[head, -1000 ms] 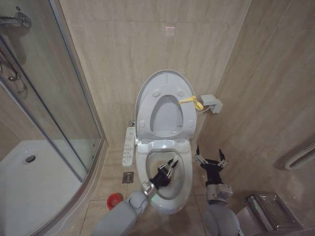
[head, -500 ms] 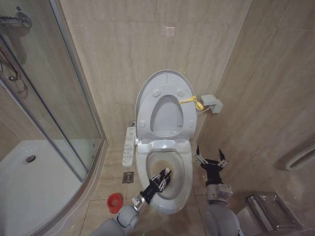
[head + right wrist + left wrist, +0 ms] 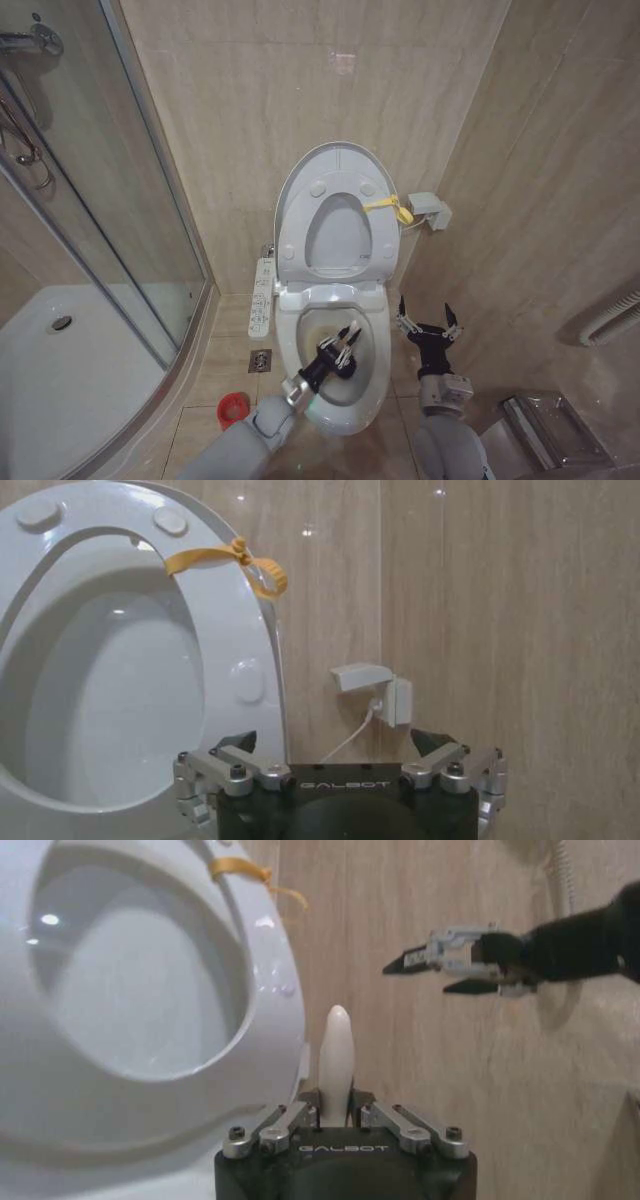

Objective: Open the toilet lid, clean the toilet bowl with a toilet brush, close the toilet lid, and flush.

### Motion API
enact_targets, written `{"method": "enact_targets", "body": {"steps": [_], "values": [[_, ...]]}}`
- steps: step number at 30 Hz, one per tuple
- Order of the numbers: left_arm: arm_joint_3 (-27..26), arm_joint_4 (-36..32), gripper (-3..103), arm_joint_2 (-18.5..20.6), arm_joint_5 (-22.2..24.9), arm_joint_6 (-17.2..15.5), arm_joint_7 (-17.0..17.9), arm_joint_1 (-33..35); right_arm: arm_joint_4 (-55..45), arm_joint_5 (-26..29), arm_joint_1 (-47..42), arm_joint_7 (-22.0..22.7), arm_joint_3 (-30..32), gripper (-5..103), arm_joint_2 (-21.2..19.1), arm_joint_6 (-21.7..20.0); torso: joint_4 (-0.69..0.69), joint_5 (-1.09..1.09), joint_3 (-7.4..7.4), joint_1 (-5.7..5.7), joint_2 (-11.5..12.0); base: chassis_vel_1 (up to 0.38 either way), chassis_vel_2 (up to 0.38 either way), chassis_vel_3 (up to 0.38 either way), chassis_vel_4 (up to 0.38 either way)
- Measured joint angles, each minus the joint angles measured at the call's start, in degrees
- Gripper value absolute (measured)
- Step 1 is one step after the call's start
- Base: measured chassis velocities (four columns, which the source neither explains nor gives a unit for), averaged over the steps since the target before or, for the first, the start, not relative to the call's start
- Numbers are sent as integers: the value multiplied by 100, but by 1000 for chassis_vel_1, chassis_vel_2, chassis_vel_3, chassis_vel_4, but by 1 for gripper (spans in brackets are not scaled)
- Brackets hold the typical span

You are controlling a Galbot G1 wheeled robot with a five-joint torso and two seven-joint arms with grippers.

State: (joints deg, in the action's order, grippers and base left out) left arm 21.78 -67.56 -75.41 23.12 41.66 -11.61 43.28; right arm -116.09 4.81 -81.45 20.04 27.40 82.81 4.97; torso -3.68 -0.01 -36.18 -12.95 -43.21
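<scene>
Since half a second ago the left gripper has gone forward again over the toilet bowl, closer to the back of the basin. Its jaws are clamped on the white handle of the toilet brush, which stands out between them in the left wrist view; the bristle head I cannot make out. The toilet lid stands upright against the wall together with the seat, and a yellow tie sits on their right edge. The right gripper hangs beside the bowl on its right, jaws apart and holding nothing. I judge the step to be scrubbing, with closing and flushing not yet done. To do it well, the brush should press against the brownish stains on the inner wall and sweep around the whole basin, the grip staying firm on the thin handle and the arm keeping off the raised seat.
</scene>
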Motion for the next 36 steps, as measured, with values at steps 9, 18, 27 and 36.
{"method": "enact_targets", "body": {"steps": [9, 18, 27, 36], "values": [[79, 319, 19, -394, 6, 46, -106, -280, 0, 0, 0, 0, 0, 100, 0, 0, 2, 1, 0, 0, 0, 0, 0, 0, 0], [1, 1052, 19, -743, 23, 281, -301, -210, 0, 0, 0, 0, 0, 100, 0, 0, 3, 0, 1, 0, -1, 0, 0, 0, 0], [101, 785, 19, -776, 114, 162, -195, -521, 0, 0, 0, 0, 0, 100, 0, 0, 0, 0, 1, 0, -1, 0, 0, 0, 0], [30, 1399, 19, -850, 125, 316, -378, -504, 0, 0, 0, 0, 0, 100, 0, 0, 3, -1, 1, 1, -1, 0, 0, 0, 0]]}}
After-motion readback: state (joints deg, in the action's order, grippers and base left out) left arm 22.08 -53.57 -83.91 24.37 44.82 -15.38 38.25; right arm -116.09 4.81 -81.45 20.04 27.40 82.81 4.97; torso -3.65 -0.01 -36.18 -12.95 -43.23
